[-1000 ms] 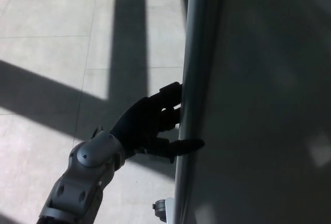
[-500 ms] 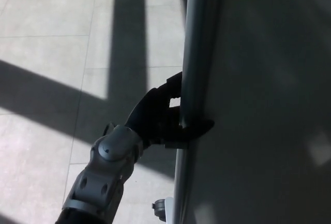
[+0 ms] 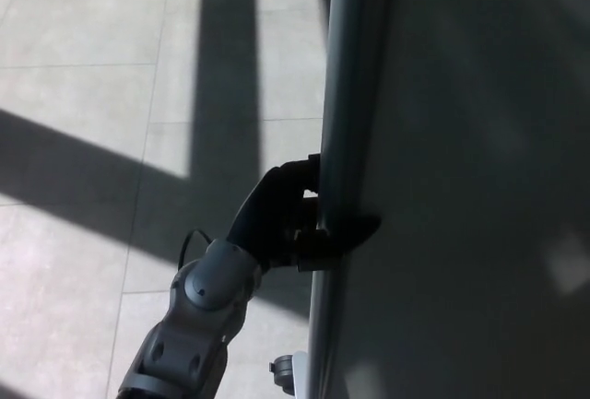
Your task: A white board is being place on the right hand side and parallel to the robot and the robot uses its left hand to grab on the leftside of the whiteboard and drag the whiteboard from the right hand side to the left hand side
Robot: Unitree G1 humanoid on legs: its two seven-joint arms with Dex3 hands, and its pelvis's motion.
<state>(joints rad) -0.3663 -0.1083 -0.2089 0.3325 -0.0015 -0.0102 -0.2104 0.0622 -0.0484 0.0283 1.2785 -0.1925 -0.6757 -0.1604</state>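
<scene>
The whiteboard fills the right half of the head view, its face grey in shade, with a rounded metal frame edge running top to bottom. My left hand is black and wraps this left edge. Its fingers go behind the frame, and the thumb lies across the front face. The hand is shut on the board's edge. A silver forearm rises from the bottom left. My right hand does not show.
Pale floor tiles with broad dark shadow bands lie to the left of the board. A small grey caster or foot of the stand shows at the bottom by the frame.
My left hand has closed tighter round the frame edge, the thumb sliding further onto the board's face. The forearm has swung right and closer to the board. The board's edge sits in about the same place.
</scene>
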